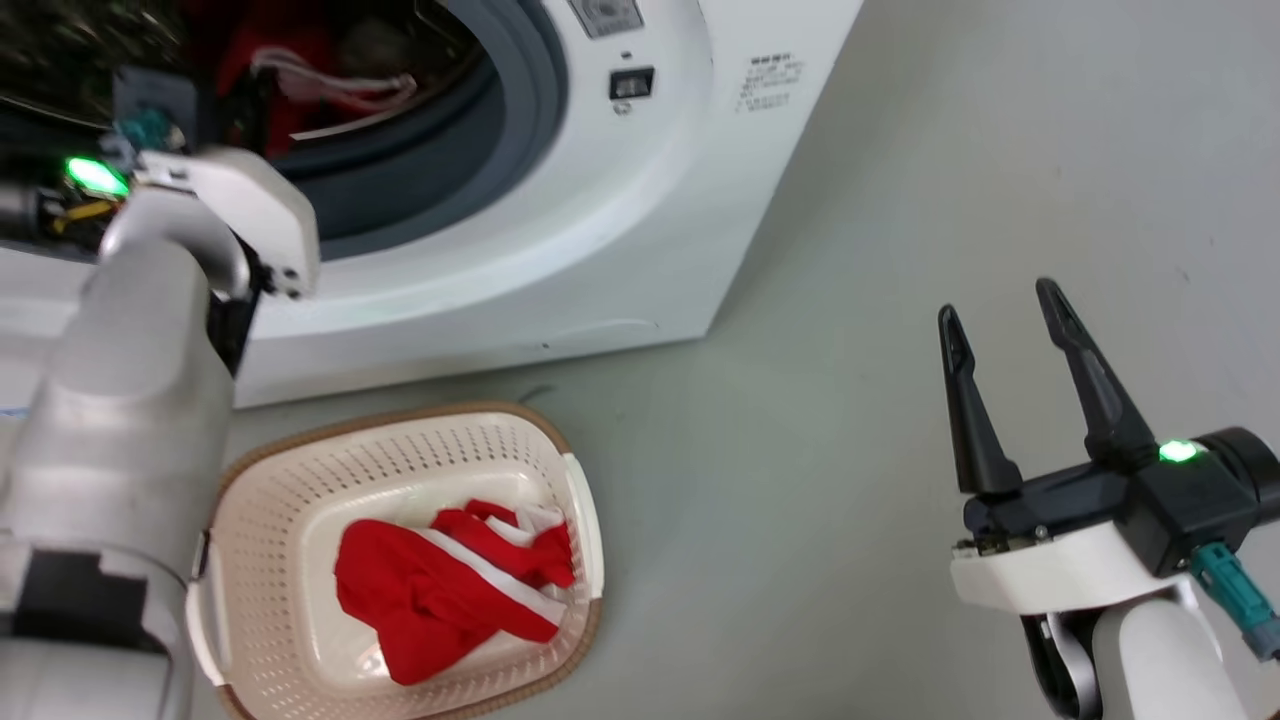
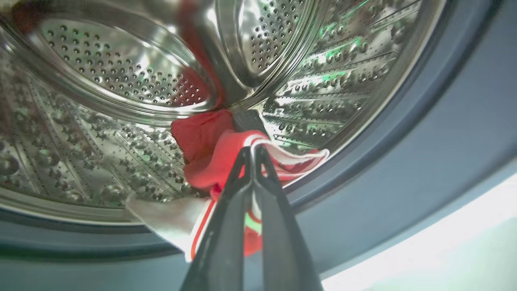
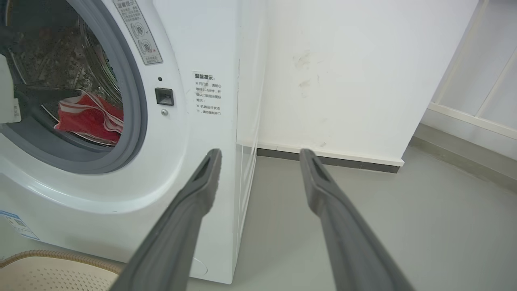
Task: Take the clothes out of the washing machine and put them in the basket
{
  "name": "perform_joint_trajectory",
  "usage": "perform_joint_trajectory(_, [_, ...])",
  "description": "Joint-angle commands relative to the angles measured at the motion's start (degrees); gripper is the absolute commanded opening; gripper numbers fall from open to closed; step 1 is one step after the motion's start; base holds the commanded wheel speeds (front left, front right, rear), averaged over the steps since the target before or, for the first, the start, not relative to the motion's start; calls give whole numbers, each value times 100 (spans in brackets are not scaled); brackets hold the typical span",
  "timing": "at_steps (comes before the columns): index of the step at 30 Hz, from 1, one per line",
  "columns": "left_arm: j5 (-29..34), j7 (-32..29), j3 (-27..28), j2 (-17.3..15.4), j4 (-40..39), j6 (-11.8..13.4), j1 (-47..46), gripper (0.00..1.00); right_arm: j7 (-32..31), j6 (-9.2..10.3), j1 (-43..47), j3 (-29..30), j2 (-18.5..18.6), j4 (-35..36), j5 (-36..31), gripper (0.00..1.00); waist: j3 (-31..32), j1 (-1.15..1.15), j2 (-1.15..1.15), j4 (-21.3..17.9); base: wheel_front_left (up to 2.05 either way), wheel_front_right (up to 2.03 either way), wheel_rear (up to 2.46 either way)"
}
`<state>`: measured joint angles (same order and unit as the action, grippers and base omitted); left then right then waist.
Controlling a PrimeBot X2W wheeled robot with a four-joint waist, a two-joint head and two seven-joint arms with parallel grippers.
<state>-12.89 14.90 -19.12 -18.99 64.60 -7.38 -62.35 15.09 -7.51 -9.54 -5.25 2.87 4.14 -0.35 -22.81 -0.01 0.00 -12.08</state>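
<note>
In the washing machine (image 1: 600,250) the left gripper (image 2: 252,151) is pinching only a thin fold of a red garment (image 2: 206,153), fingers almost together, so the cloth is risking slipping free or snagging on the grey seal (image 2: 404,161); the basket (image 1: 400,415) is sitting just below; the right gripper (image 1: 995,298) is hanging wide open, empty.

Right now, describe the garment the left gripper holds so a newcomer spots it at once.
Find the white washing machine and look into its steel drum. At the drum's lower front, by the grey rubber rim, lies a red garment with white stripes. Unlike the other red garment, in the basket on the floor, this one is pinched in the left gripper.
</note>
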Motion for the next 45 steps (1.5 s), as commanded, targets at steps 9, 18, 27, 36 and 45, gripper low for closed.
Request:
perform_joint_trajectory(9, [-99,36,159,50,-1998,156,1576,0,11,4,431,9,0,-106,-169,100,907,1,0,423,0,0,0])
perform_joint_trajectory(18, [-143,-4,201,-110,-3729,402,2786,0,11,4,757,14,1,-162,-249,100,1439,1,0,566,0,0,0])
perform_joint_trajectory(27, [-116,-507,238,-385,-5831,736,3544,0,11,4,986,48,0,-191,-275,100,1769,1,0,682,0,0,0])
perform_joint_trajectory(36, [-43,-979,243,-595,-7238,948,3950,0,11,4,1110,31,0,-235,-250,100,1964,1,0,759,0,0,0])
perform_joint_trajectory(45, [-24,-1305,267,-771,-8155,1076,4239,0,11,4,1250,38,0,-273,-223,100,2165,1,0,844,0,0,0])
